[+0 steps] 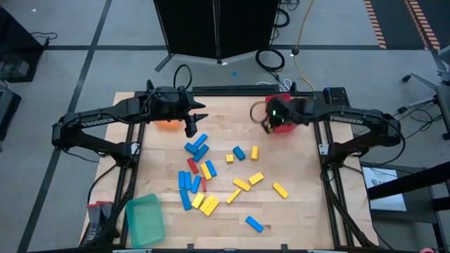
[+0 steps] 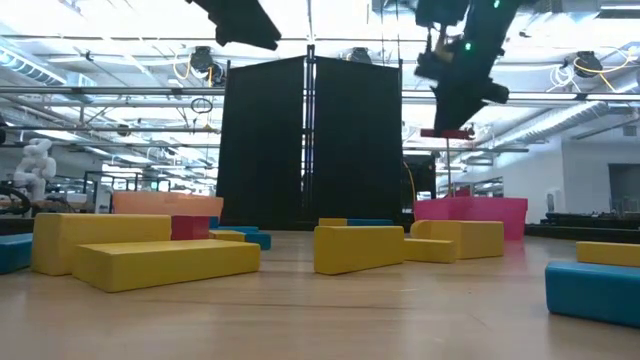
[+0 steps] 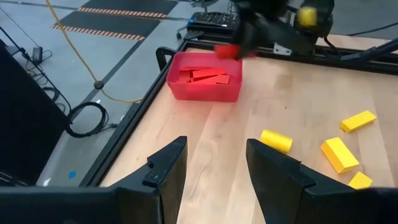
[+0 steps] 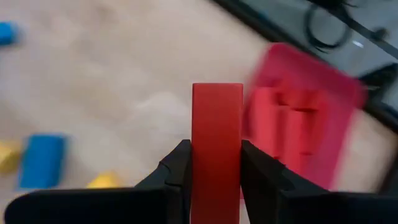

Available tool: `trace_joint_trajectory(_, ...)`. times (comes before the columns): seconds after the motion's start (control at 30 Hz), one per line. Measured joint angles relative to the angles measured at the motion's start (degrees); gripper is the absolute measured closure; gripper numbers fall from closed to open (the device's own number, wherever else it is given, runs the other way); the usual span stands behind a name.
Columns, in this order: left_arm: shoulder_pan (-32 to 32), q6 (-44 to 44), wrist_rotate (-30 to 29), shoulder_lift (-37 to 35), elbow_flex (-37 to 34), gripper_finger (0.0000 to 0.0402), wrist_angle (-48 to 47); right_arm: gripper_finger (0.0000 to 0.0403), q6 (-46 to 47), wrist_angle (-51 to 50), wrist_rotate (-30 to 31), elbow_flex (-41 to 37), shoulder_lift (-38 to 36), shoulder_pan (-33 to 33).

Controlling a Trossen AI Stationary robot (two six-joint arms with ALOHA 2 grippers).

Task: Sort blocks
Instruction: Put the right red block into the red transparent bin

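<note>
High view: your right gripper (image 1: 268, 124) hangs beside the red tray (image 1: 287, 127); blocks (image 1: 204, 172) scattered mid-table. Left wrist view: your left gripper (image 3: 214, 168) empty, fingers parted. Right wrist view: fingers clenched on a red block (image 4: 216, 134).

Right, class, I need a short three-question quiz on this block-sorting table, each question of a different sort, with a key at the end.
1. True or false: the right gripper has its jaws shut on a red block.
2. Multiple choice: the blocks already lying in the red tray are A) blue, B) red, C) yellow.
3. Fill in: the left gripper holds ____ between its open jaws.

Key
1. True. The block sits about level between the jaws, up off the table, close to the red tray.
2. B.
3. Nothing. It hangs above the table's far left part, by the orange tray.
</note>
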Motion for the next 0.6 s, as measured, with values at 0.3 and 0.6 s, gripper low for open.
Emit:
trace_joint_trajectory(0.3,0.0,0.0,0.0,0.0,-0.8,0.0228,-0.1,0.0319,-4.8,1.9,-0.8,-5.6,0.0,-17.1)
trace_joint_trajectory(0.6,0.0,0.1,-0.1,0.0,-1.9,0.0228,0.0,0.0319,-4.8,14.0,-7.8,-12.8,0.1,-22.0)
